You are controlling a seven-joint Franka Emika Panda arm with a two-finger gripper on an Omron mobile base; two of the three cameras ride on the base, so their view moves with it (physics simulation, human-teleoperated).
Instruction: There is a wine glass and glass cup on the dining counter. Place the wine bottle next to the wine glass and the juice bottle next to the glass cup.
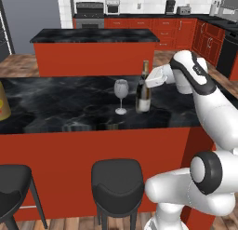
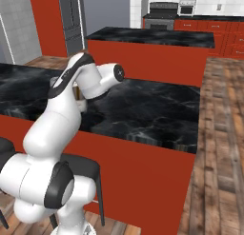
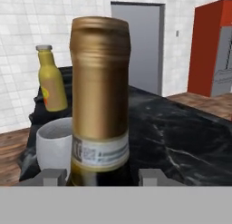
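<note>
The tall dark wine bottle (image 1: 143, 95) stands upright on the black marble dining counter (image 1: 56, 103), just right of the clear stemmed wine glass (image 1: 121, 95). My gripper (image 1: 148, 79) reaches in from the right and is open around the bottle's neck. In the hand view the gold-capped wine bottle (image 3: 99, 105) sits between my gripper's (image 3: 103, 175) two fingertips. The wine glass bowl (image 3: 53, 146) lies just behind it and the yellow juice bottle (image 3: 51, 80) farther off. The juice bottle (image 1: 3, 103) is at the counter's far left edge. A faint grey shape (image 1: 111, 125) near the front edge may be the glass cup.
Two black stools (image 1: 116, 180) (image 1: 11, 182) stand in front of the counter's red base. A shorter red island (image 1: 93, 36) lies beyond it, with red cabinets and a stove at the back wall. Right of the counter (image 2: 143, 110) is wooden floor (image 2: 224, 134).
</note>
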